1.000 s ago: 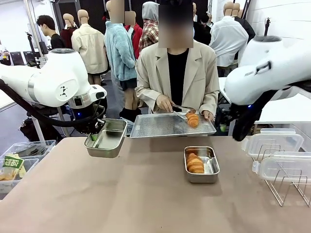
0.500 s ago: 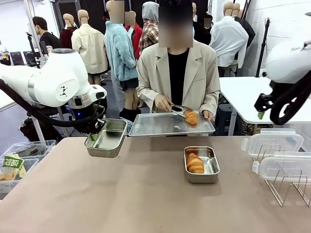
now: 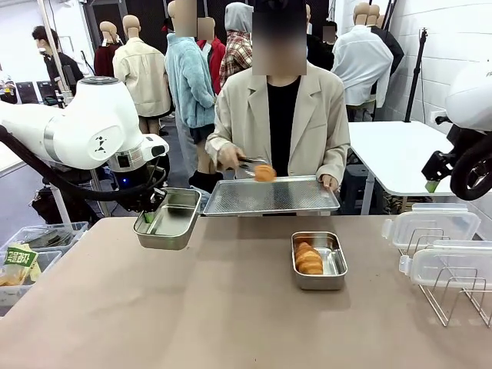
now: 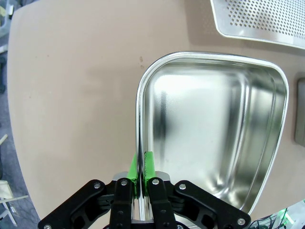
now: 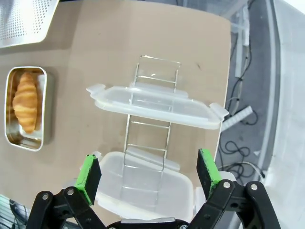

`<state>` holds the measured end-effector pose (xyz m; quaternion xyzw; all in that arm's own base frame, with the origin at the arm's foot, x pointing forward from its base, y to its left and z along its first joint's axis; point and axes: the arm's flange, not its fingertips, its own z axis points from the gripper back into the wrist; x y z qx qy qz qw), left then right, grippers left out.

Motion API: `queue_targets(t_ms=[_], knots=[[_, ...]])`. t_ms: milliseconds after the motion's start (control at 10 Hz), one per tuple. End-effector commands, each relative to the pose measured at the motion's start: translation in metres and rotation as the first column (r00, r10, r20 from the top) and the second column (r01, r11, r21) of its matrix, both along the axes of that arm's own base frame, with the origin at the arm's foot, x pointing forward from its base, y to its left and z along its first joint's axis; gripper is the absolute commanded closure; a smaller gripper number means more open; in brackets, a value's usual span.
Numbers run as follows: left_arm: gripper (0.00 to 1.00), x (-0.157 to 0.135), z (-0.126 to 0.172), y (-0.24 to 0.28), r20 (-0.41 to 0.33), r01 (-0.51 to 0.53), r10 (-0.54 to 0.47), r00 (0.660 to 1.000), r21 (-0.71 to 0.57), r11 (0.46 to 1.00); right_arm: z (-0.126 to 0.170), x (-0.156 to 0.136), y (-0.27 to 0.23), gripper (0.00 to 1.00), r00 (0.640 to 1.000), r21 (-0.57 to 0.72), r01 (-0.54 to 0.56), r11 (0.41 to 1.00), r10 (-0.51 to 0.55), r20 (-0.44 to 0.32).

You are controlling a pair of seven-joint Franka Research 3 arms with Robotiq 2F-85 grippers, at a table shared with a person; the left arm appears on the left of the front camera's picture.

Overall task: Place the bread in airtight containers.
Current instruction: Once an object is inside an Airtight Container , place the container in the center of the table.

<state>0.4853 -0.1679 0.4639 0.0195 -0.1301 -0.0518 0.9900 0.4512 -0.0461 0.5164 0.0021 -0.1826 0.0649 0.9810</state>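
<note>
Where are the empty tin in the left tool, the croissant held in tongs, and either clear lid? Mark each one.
empty tin [image 4: 209, 119], left wrist view, bare floor of the tin.
tong-held croissant [image 3: 264, 173], front view, middle of its crust.
clear lid [image 5: 157, 106], right wrist view, centre of its flat panel.

Our left arm [image 3: 77, 131] sweeps in from nine o'clock with its wrist tucked low. Our left claw [image 4: 143, 161] is pinched tight on the rim of the tin [image 4: 214, 133], one green pad on each side of the wall. Over at three o'clock our right arm [image 3: 470, 100] sits high. Our right claw [image 5: 148, 166] points downward, fingers [image 5: 89, 172] spread wide, gripping nothing.
</note>
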Motion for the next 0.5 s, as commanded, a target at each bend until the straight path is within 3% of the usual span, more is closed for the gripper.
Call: queue_targets(t_ms=[0, 400], knots=[[1.0, 0.0004, 0.0015, 0.0028, 0.019, 0.013, -0.013, 1.0, -0.004, 1.0, 0.0023, 0.0003, 0.003, 0.0, 1.0, -0.012, 0.021, 1.0, -0.021, 0.003], [1.0, 0.0004, 0.0015, 0.0028, 0.019, 0.013, -0.013, 1.0, -0.004, 1.0, 0.0023, 0.0003, 0.003, 0.0, 1.0, -0.012, 0.021, 1.0, -0.021, 0.003]])
